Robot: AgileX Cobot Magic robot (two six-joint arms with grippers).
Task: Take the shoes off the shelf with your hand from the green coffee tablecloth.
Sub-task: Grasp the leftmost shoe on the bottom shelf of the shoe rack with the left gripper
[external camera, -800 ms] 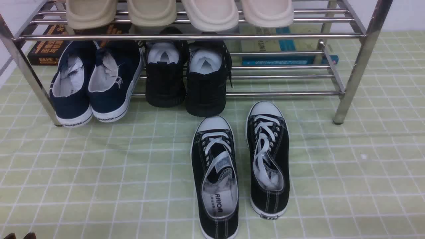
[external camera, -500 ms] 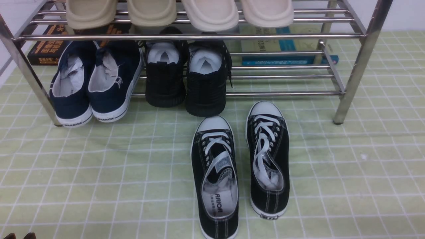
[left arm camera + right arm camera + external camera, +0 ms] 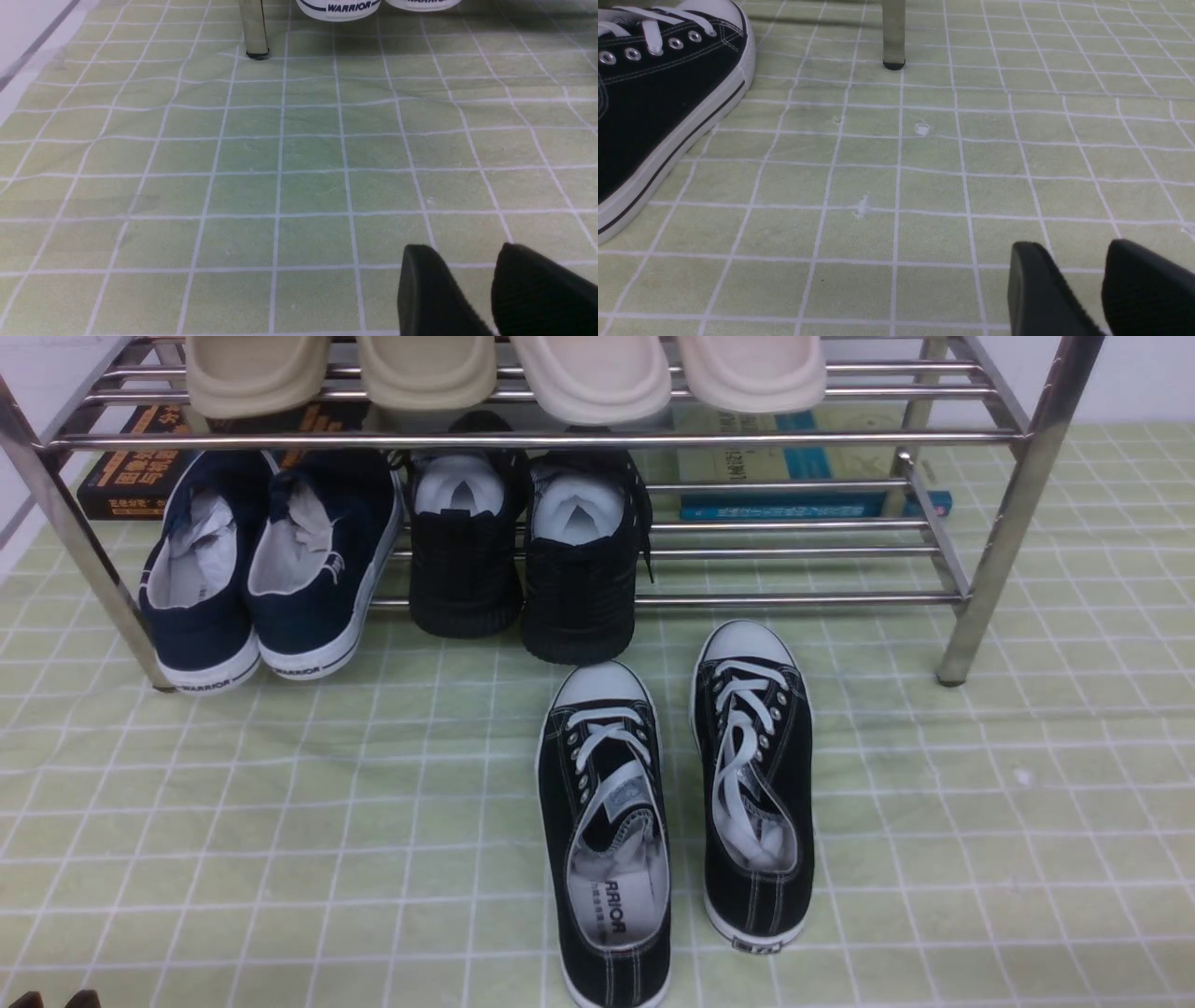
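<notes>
Lengthwise, the shoes [image 3: 280, 616] point toes-first into the shelf [image 3: 1018, 509].

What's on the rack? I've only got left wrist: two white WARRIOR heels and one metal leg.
Observer: Those heels are the navy shoes, lower tier of the shelf, left end, heels poking out front.
Operator: Anything next to them?
Observer: An all-black pair to their right, same tier.
Operator: Anything on the cloth in front?
Observer: Black white-laced sneakers stand on the green tablecloth, right of centre, off the shelf.
</notes>
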